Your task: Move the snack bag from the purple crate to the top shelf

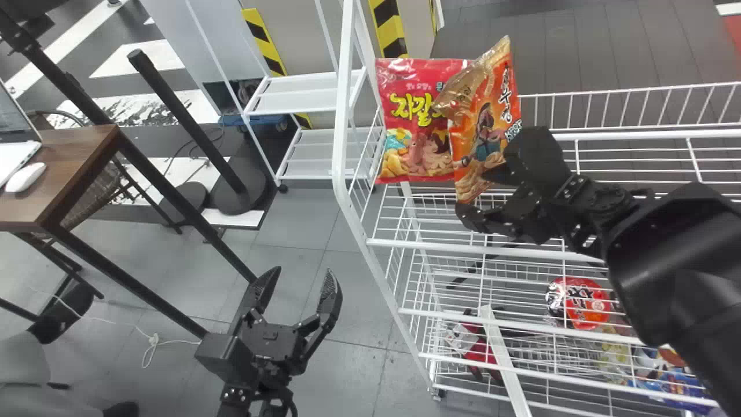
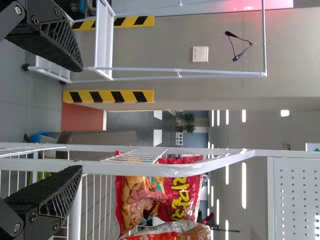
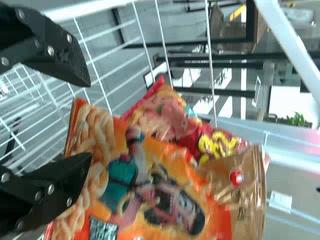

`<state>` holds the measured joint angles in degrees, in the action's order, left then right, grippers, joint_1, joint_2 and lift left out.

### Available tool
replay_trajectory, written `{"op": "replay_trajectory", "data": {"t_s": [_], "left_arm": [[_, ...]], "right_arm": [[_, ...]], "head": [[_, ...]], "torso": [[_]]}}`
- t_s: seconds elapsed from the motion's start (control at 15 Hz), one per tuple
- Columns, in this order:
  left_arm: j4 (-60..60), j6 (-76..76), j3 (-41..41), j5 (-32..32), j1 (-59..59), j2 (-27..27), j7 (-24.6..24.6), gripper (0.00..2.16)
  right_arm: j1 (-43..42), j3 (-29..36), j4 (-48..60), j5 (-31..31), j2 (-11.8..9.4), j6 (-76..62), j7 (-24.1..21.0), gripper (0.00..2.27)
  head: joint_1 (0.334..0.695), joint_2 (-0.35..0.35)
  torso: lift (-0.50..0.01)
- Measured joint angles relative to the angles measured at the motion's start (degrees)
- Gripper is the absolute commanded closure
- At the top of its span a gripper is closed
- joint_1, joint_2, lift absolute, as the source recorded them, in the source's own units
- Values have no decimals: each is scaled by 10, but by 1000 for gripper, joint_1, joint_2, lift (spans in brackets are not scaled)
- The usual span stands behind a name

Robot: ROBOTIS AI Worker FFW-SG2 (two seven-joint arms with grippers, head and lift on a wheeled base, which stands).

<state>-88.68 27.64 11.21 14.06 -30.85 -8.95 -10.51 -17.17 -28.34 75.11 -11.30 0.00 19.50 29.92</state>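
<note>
My right gripper (image 1: 474,194) is at the white rack's top shelf (image 1: 428,244), fingers apart, by the lower end of an orange snack bag (image 1: 492,130). That bag leans upright against a red snack bag (image 1: 412,124). In the right wrist view my right gripper (image 3: 89,120) has its fingers spread at the edge of the orange bag (image 3: 165,192), one overlapping it; the red bag (image 3: 167,117) is behind. My left gripper (image 1: 304,272) stands open and empty left of the rack. The left wrist view shows the left gripper (image 2: 80,119) and the red bag (image 2: 175,192).
Lower in the rack are a red round package (image 1: 584,302) and several other packages. A wooden desk (image 1: 63,168) stands at the far left, and a small white shelf unit (image 1: 301,95) behind. The rack's left corner post (image 1: 341,116) rises between the left gripper and the bags.
</note>
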Motion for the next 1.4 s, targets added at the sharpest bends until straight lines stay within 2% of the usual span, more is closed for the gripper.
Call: {"op": "replay_trajectory", "data": {"t_s": [0.07,0.2,0.47,0.8,1.4], "left_arm": [[0,0,0,0,0,0,0,134],[3,0,0,1,1,0,1,134],[4,0,-1,1,2,0,1,134],[4,0,-1,1,3,0,1,134],[6,2,-1,1,4,0,1,134]], "right_arm": [[0,-8,0,2,0,-5,-6,2256],[-3,-23,-11,4,0,-33,-33,2256],[-13,-41,-39,9,0,-83,-36,2256],[-42,-55,-98,7,0,-140,-69,2256],[-63,-38,-125,5,0,-171,-89,2256]], "head": [[695,350],[695,350],[695,350],[695,350],[695,350]], "torso": [[0],[0],[0],[0],[0]]}}
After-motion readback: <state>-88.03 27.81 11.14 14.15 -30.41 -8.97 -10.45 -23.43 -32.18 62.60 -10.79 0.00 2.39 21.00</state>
